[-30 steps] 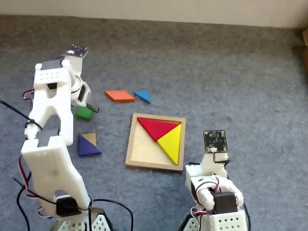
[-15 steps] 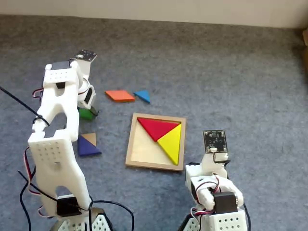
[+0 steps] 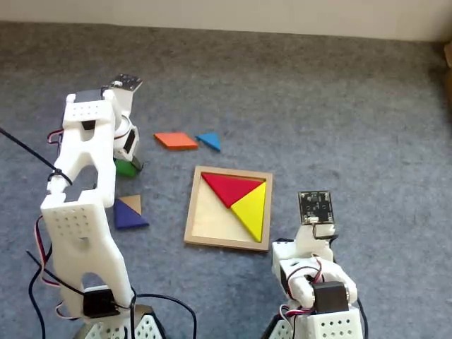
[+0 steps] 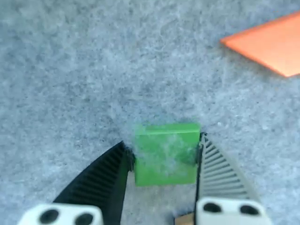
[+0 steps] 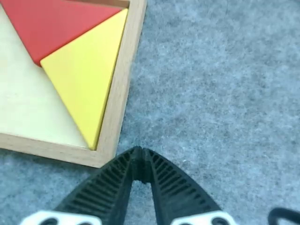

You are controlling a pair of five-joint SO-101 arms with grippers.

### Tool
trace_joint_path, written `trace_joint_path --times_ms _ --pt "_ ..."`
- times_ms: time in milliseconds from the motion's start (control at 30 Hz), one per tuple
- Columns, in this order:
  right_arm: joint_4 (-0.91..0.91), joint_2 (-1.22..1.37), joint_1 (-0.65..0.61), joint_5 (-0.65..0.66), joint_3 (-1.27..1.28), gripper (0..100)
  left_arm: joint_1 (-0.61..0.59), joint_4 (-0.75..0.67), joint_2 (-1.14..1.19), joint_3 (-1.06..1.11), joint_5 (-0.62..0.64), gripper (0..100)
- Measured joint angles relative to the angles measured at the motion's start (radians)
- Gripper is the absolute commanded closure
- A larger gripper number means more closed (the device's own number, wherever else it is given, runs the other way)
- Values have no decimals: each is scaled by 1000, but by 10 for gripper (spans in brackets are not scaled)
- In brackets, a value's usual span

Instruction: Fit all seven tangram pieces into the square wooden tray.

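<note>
Squarely on the grey carpet [image 3: 339,106] sits the green square [image 4: 166,152], clasped by the left gripper [image 4: 163,143], whose two fingers press flat against its opposite sides in a narrow hold. The wooden tray [image 3: 189,208] lies to that gripper's right and closer to the arms' bases, so the short carry looks to belong to the left arm. Inside the tray, a red triangle [image 3: 229,185] and a yellow triangle [image 3: 253,208] share the far-right half, with bare wood beside them. An orange parallelogram [image 3: 175,140], a small blue triangle [image 3: 209,140], a dark blue triangle [image 3: 129,215] and a tan triangle [image 3: 133,203] lie loose on the carpet. The right gripper [image 5: 140,154], fingers together on nothing, hangs just off the tray's near corner.
</note>
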Motion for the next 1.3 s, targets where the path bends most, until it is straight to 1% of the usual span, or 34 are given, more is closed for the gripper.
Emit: trace_joint_path --times_ms 167,333,533,733,833,967,1233,1300 --pt "0 0 0 0 0 984 0 25 -23 3 20 889" --pt "0 0 0 0 0 984 20 84 -144 72 20 889" --pt "0 0 0 0 0 984 135 94 -342 236 25 888" --pt "0 0 0 0 0 984 224 95 -520 393 28 888" --pt "0 0 0 0 0 984 264 97 -580 446 61 888" --pt "0 0 0 0 0 984 325 97 -632 482 86 888" --pt "0 0 0 0 0 984 446 97 -644 483 94 890" --pt "0 0 0 0 0 984 482 97 -644 483 118 890"
